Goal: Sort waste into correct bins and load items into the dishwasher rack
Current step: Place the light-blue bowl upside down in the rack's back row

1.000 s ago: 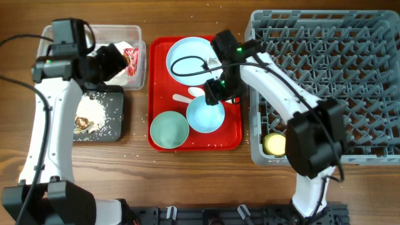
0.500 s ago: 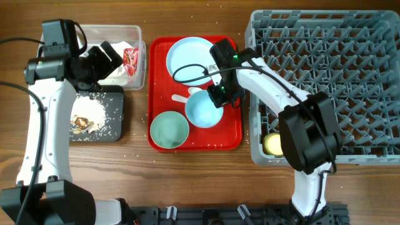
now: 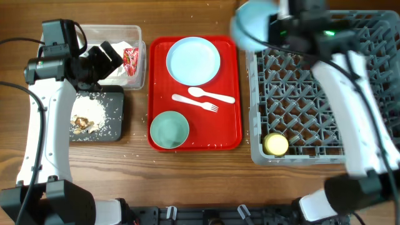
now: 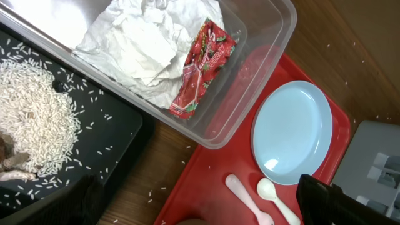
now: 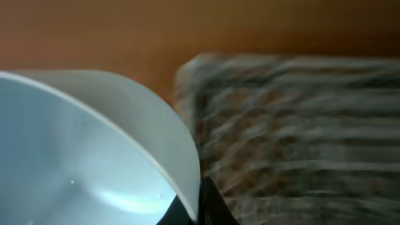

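Bowl point(image 3: 250, 25), pale blue and motion-blurred, sits clenched in right hand point(image 3: 271, 29); left hand point(image 3: 111, 57) spread wide.

A robotics lab bench staged as a kitchen clean-up: a wooden tabletop point(image 3: 187, 175) carries a grey dishwasher rack point(image 3: 294, 106) and red serving tray point(image 3: 220, 132), with white robot arms point(image 3: 44, 125) mounted on a black rail point(image 3: 206, 215).

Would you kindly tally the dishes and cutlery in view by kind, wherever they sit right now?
Bowls: 2 (green bowl on the red tray; blue bowl held aloft)
Plate: 1
Cup: 1
Spoon: 1
Fork: 1
Total: 6
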